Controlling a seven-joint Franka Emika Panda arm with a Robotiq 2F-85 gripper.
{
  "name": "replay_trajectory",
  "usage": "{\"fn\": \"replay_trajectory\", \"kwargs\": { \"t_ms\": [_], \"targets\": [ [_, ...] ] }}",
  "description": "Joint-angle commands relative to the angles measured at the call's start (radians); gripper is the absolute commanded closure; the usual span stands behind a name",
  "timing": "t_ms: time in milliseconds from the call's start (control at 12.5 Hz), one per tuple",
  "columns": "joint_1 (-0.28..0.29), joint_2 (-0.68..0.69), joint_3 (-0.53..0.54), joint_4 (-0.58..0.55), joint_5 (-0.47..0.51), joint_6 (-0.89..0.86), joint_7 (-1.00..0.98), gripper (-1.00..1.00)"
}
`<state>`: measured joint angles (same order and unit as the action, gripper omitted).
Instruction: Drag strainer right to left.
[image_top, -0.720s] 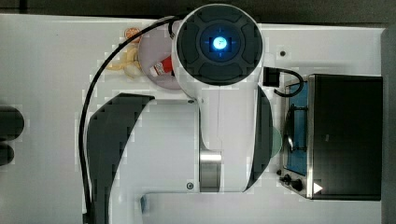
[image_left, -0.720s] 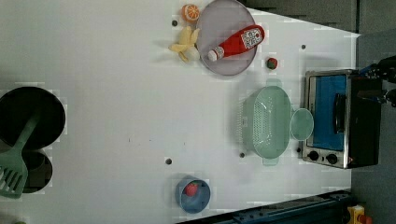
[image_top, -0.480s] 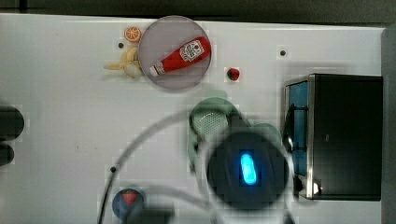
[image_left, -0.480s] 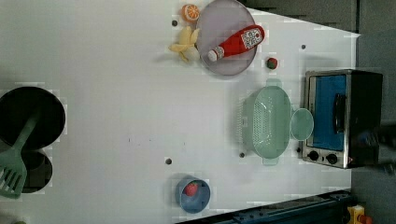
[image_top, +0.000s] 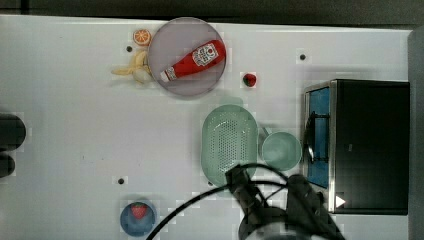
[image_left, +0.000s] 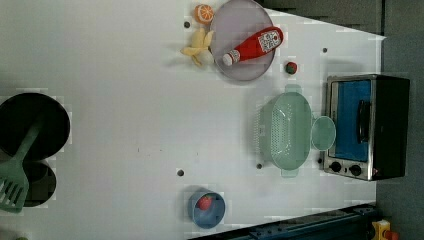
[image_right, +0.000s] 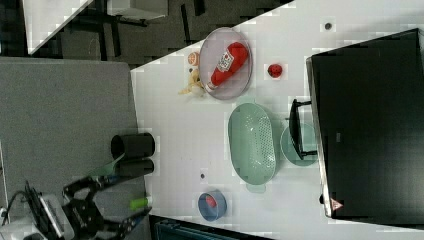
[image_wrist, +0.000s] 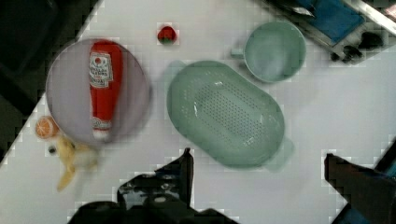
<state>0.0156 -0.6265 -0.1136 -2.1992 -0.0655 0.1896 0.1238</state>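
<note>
Progress is at the very start, I judge: the strainer (image_top: 229, 144) is not dragged yet. It stands on the table (image_top: 75, 125) untouched, right of the middle in the top view, with the cup (image_top: 281, 150) just beside it at 3 o'clock and the oven (image_top: 370, 145) beyond the cup. The plate (image_top: 186, 57) with the ketchup bottle (image_top: 193, 61) lies at about 11 o'clock from the strainer, and a small strawberry (image_top: 249, 79) at 1 o'clock.

All the work is left: to come down, to catch the rim, and to pull the strainer toward the top view's left, where the table is free.

The gripper (image_wrist: 257, 172) hangs above the table, apart from the strainer; its fingers are spread wide and hold nothing. In the top view the arm (image_top: 272, 210) is at about 5 o'clock from the strainer, near its lower end. In the wrist view the strainer lies just ahead of the fingertips (image_wrist: 187, 161), with bare table between.
</note>
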Motion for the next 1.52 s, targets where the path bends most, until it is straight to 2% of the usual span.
{"fn": "replay_trajectory", "kwargs": {
  "t_ms": [80, 400, 720, 1120, 1520],
  "targets": [
    [0.001, 0.197, 0.028, -0.123, 0.008, 0.104, 0.097, -1.00],
    [0.002, 0.385, 0.029, -0.244, 0.008, 0.432, 0.271, -1.00],
    [0.004, 0.621, 0.032, -0.262, 0.008, 0.706, 0.367, -1.00],
    [0.007, 0.863, 0.062, -0.260, 0.008, 0.937, 0.597, -1.00],
    [0.013, 0.976, 0.083, -0.258, 0.009, 1.051, 0.616, -1.00]
  ]
}}
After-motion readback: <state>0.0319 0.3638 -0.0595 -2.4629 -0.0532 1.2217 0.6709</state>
